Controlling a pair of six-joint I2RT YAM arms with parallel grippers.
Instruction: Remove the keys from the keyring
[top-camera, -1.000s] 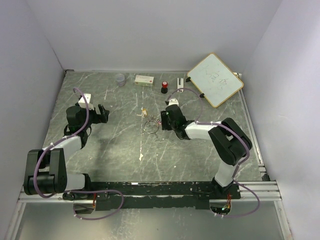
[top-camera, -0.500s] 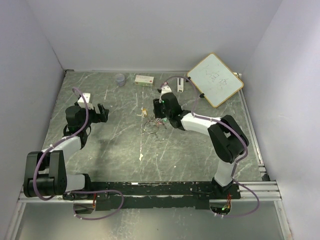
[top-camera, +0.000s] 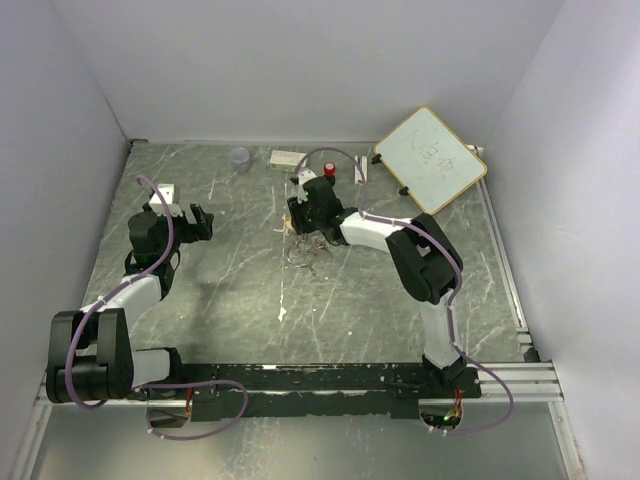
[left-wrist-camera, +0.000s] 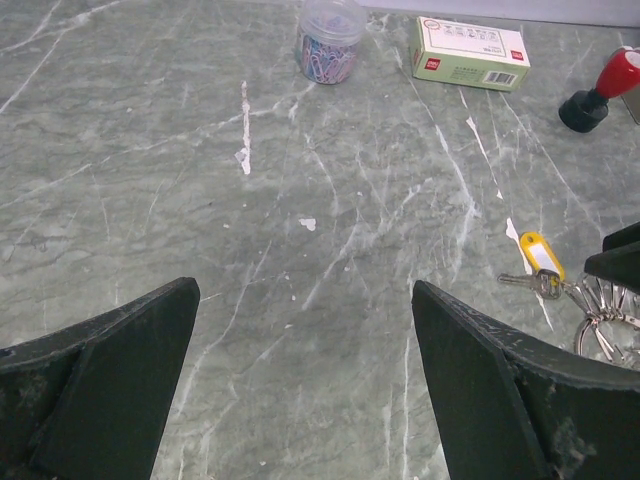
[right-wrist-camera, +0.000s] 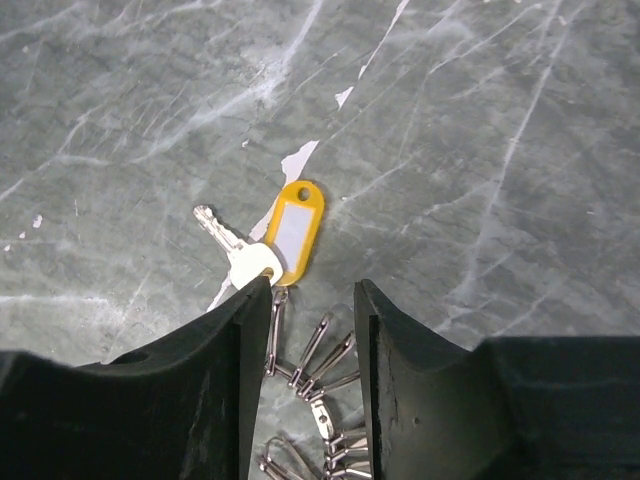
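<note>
A silver key (right-wrist-camera: 236, 256) with a yellow-orange tag (right-wrist-camera: 293, 230) lies on the marble table, joined to the keyring (right-wrist-camera: 322, 368), a fan of silvery clips. My right gripper (right-wrist-camera: 312, 290) hovers low over these clips, open with a narrow gap. Its left fingertip (right-wrist-camera: 255, 300) is at the key's head, and nothing is pinched. From above, the right gripper (top-camera: 300, 216) sits just beyond the keyring (top-camera: 303, 252). My left gripper (left-wrist-camera: 305, 288) is wide open and empty, left of the yellow-orange tag (left-wrist-camera: 537, 250) and keyring (left-wrist-camera: 608, 318). No other keys are visible.
Along the back edge stand a jar of paper clips (top-camera: 240, 158), a green-and-white box (top-camera: 288, 158) and a red-and-black knob (top-camera: 329, 171). A whiteboard (top-camera: 430, 160) leans at the back right. White walls enclose the table on three sides.
My right arm has swung left and farther out over the keyring, and its jaws have narrowed. The left arm has shifted only slightly and stays open.
</note>
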